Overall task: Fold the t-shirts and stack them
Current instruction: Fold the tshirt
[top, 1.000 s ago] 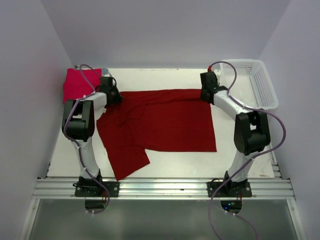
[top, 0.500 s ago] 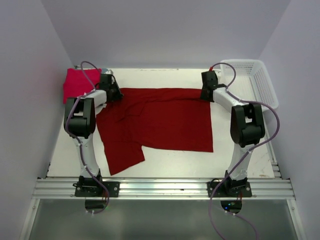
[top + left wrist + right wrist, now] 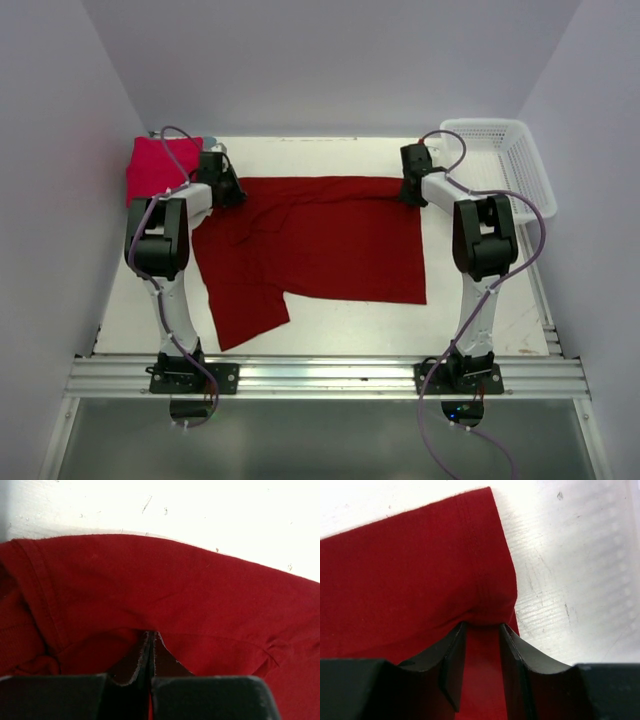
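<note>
A dark crimson cloth t-shirt (image 3: 330, 240) lies spread across the white bench (image 3: 330, 155). The left hand (image 3: 151, 636) is pinched tight on its far-left edge. The right hand (image 3: 482, 626), narrowly parted, straddles a pucker at its far-right corner. A folded pinkish-red t-shirt (image 3: 160, 165) sits at the bench's far-left corner.

Two t-shirts on one surface (image 3: 350, 325): a dark crimson t-shirt (image 3: 330, 240) in the middle, a pinkish-red t-shirt (image 3: 152, 165) far left. One white mesh basket (image 3: 512, 165), far right. Two robot arms: left arm (image 3: 160, 245), right arm (image 3: 485, 240).
</note>
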Robot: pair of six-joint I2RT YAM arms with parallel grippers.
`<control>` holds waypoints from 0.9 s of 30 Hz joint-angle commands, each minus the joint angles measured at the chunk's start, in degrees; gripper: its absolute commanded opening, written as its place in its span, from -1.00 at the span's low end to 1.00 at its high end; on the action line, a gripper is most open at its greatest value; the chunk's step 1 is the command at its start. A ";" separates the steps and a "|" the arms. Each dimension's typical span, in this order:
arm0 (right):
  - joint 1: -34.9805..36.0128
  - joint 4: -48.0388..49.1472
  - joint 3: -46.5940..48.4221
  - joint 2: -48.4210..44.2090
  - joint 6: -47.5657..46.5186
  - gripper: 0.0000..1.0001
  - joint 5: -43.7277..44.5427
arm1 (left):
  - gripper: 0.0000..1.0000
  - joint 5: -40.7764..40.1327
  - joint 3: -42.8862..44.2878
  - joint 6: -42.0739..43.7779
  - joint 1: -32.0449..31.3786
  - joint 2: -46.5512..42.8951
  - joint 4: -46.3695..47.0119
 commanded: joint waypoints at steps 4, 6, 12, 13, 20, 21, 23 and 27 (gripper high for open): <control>-0.61 0.08 3.22 0.76 0.38 -0.31 0.93 | -1.00 1.15 -2.44 1.42 0.31 -0.74 -4.49; -0.70 -0.10 2.87 0.76 0.30 -0.33 1.02 | -1.00 1.06 -2.44 1.42 0.31 -0.74 -4.58; -1.31 -0.01 2.69 1.20 0.03 -0.46 1.20 | -1.00 0.89 -2.52 1.51 0.31 -0.74 -4.58; -1.32 0.07 2.69 1.29 0.03 -0.49 1.11 | -1.00 0.89 -2.70 1.51 0.31 -0.74 -4.66; -1.40 -0.71 4.44 2.34 -0.14 -0.48 1.37 | -1.00 1.15 -2.88 1.42 0.31 -0.74 -4.58; -1.40 -0.72 4.71 2.60 -0.23 -0.47 1.46 | -1.00 1.15 -2.96 1.42 0.31 -0.83 -4.58; -1.49 -0.80 4.97 2.69 -0.23 -0.38 1.28 | -1.00 1.24 -3.05 1.42 0.31 -0.83 -4.49; -1.49 -1.33 6.81 3.22 -0.41 -0.35 0.93 | -1.00 1.50 -3.23 1.42 0.31 -0.83 -4.49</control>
